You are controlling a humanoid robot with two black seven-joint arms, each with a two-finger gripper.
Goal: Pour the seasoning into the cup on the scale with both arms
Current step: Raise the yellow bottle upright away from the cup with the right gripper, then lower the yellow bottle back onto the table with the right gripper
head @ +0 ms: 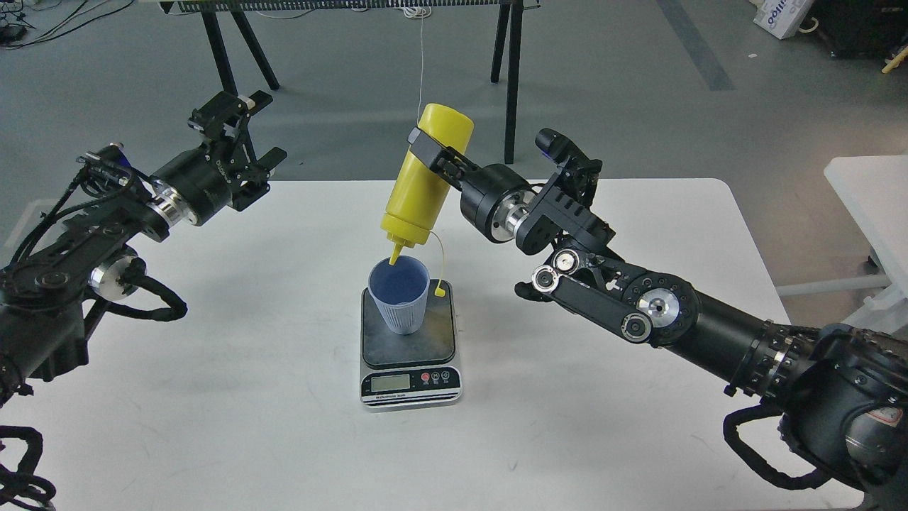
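Observation:
The yellow seasoning bottle hangs nozzle-down over the light blue cup, its tip just above the cup's rim. Its small tethered cap dangles beside the cup on the right. The cup stands upright on the dark platform of the scale at the table's middle. My right gripper is shut on the bottle's upper body. My left gripper is open and empty over the table's back left edge, far from the cup.
The white table bears only the scale and cup. Black stand legs rise behind the table's far edge. Another white table edge shows at the right. My right arm crosses the table's right half.

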